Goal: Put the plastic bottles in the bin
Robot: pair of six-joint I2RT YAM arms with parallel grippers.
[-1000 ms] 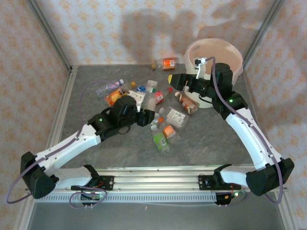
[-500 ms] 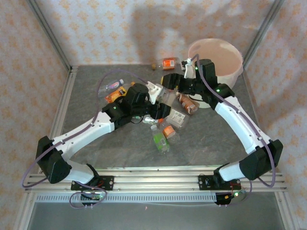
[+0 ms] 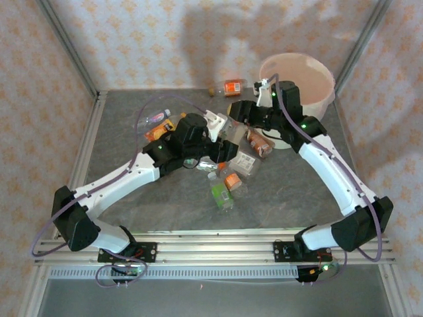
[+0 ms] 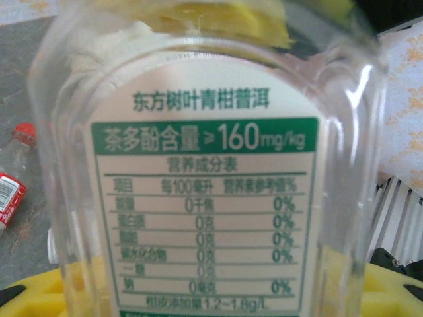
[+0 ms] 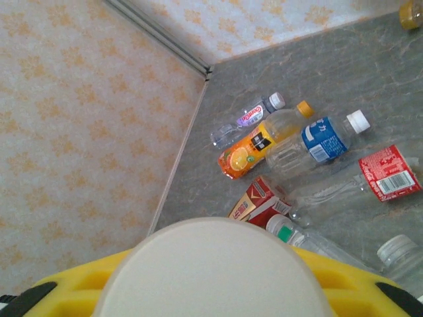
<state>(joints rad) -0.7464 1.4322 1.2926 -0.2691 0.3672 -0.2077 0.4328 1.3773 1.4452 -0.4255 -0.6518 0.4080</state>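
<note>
Top external view: the bin (image 3: 304, 72) stands in the far right corner of the surface (image 3: 132, 198), its rim close to the back and right walls. Most of the plastic bottles (image 3: 228, 168) lie in a loose heap mid-surface, left of the bin. One orange-labelled bottle (image 3: 231, 86) lies apart by the back edge, and a green-labelled bottle (image 3: 220, 195) marks the heap's near edge. A bare band of surface runs between the heap and the near rail. More bare room lies along the left frame rail (image 3: 89, 152).

The left tool (image 3: 221, 125) is lifted above the heap. It grips a clear bottle (image 4: 205, 165) with a white and green label, pressed between its yellow fingers (image 4: 39, 290).

The right tool (image 3: 243, 109) is closed on that same bottle's cap end, left of the bin's wall. The cream-white round cap (image 5: 211, 264) sits between its fingers.

Right wrist view: an orange juice bottle (image 5: 254, 145), a blue-labelled bottle (image 5: 317, 142) and a small purple-labelled bottle (image 5: 248, 119) lie near the left wall's foot.
</note>
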